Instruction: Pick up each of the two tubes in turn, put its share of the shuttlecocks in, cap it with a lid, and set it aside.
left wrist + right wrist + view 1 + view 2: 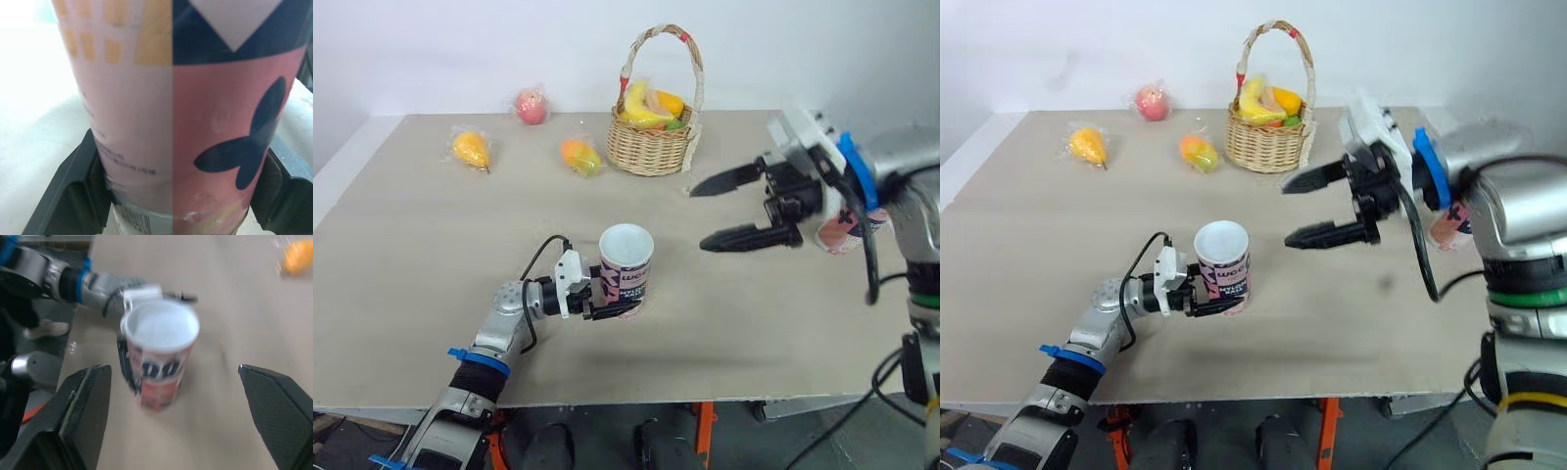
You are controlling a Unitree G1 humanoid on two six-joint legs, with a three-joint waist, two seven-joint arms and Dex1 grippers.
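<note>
A pink and navy tube (626, 262) stands upright at the table's front middle, its top capped with a white lid. My left gripper (617, 299) is opening around its lower half, and the black fingers (80, 191) are at both sides of the tube (186, 112). My right gripper (698, 217) hangs open above the table, to the right of this tube and apart from it. From the right wrist view I look down onto the tube's white lid. A second tube (842, 233) stands at the right edge, partly hidden behind my right arm.
A wicker basket (651, 147) of fruit stands at the back middle. Wrapped fruits lie at the back left: a red one (530, 105), an orange one (472, 149) and another orange one (579, 155). The table's front edge (636, 399) is close to the front tube.
</note>
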